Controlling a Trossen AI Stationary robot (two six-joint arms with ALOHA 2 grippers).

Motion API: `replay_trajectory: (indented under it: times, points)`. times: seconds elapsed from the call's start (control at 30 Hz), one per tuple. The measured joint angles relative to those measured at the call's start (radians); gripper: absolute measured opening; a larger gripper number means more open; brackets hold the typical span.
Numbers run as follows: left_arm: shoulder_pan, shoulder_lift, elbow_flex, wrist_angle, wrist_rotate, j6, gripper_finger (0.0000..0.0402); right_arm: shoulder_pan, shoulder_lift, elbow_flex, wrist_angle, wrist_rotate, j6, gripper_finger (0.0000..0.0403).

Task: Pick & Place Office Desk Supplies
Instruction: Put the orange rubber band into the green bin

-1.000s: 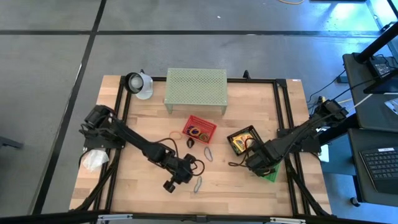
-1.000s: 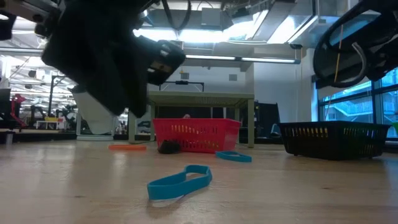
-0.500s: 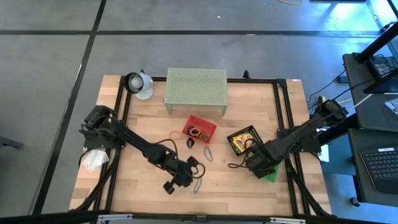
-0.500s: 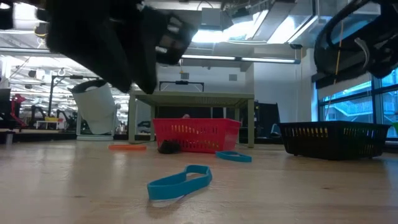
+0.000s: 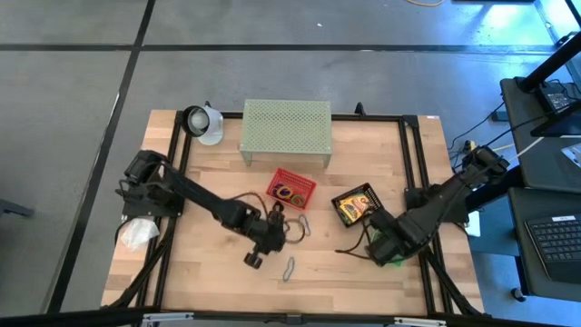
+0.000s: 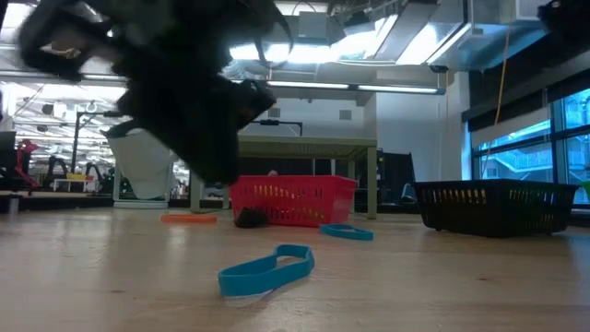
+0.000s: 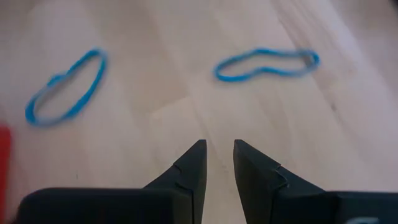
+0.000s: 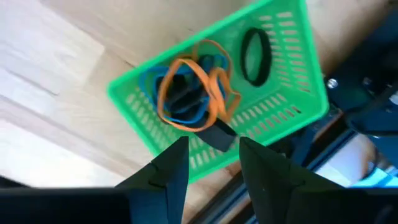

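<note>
- Left gripper (image 7: 217, 163): fingers slightly parted, grasping nothing, above the desk (image 5: 218, 272) near two blue loops (image 7: 266, 64).
- Right gripper (image 8: 212, 158): released, empty, over the green basket (image 8: 289, 74) holding orange, blue and black loops (image 8: 196, 93).

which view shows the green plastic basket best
The right wrist view: the green plastic mesh basket fills the frame, holding orange, blue and black loops. The high view shows only a green sliver under the right arm. The low and left wrist views don't show it.
</note>
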Motion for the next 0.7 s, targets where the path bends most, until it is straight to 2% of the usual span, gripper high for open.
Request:
replay_trajectory:
  times: [0.1,0.17,0.33,0.43,0.6,0.7]
  points:
    - [0.037,-0.027,0.0,-0.011,0.067,-0.157,0.0073,0.014,0.0,-0.013,-0.033,-0.005,0.022,0.0137]
    - [0.041,-0.046,0.0,-0.069,0.072,-0.218,0.0073,0.022,0.0,-0.019,-0.066,0.002,0.059,0.0134]
    - [0.041,-0.093,-0.004,-0.321,0.018,-0.297,0.0073,0.047,0.0,-0.02,-0.073,0.077,0.097,0.0127]
    - [0.046,-0.125,-0.056,-0.405,-0.031,-0.355,0.0073,0.049,0.0,-0.02,-0.058,0.115,0.097,0.0122]
    - [0.1,-0.187,-0.156,-0.372,-0.072,-0.393,0.0073,0.049,0.0,-0.02,-0.028,0.171,0.091,0.0114]
    - [0.144,-0.23,-0.186,-0.325,-0.114,-0.361,0.0073,0.049,0.0,-0.02,-0.019,0.208,0.076,0.011]
